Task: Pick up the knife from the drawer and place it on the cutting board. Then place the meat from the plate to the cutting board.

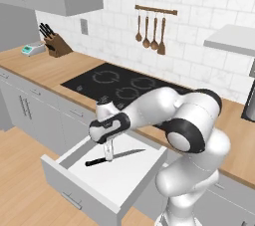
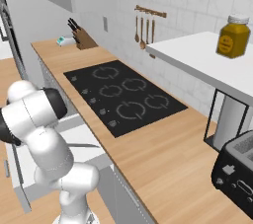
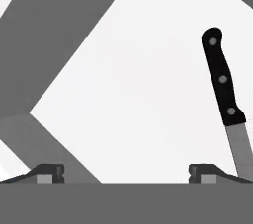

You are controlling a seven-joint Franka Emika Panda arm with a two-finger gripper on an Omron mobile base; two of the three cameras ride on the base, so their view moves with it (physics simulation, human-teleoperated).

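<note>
- Drawer (image 1: 130, 182) pulled out below the wooden counter (image 1: 47, 70), white lining exposed, light grey front toward the room.
- Knife (image 1: 113, 157) flat on the lining, roughly mid-drawer: black handle toward the drawer's left end, grey blade running right and slightly toward the counter.
- Pincer (image 1: 108, 153) pointing down into the drawer, hanging just above the knife near where handle meets blade; contact not apparent.
- Pincer spread wide, nothing between the fingers; both dark fingertips (image 3: 48, 173) apart at the bottom of the hand view with bare white lining between them.
- Key relation, from the hand view: knife (image 3: 225, 97) off to the right side of the open gap, not centred in it; blade passing just beside the right fingertip, handle stretching away toward the top of that view.
- Long axis therefore nearly in line with the top-to-bottom direction of the hand view, only slightly tilted, and roughly across the line joining the two fingertips — a workable orientation for closing across the knife's width.
- Probably needed: a sideways shift toward the knife so handle or blade root sits between the fingers, then a short descent and a close.
- Risk, judged: closing without that shift likely nudges the blade or misses altogether.
- Black hob (image 1: 124, 86) on the counter behind the drawer; knife block (image 1: 56, 42) far left by the wall, not the target.
</note>
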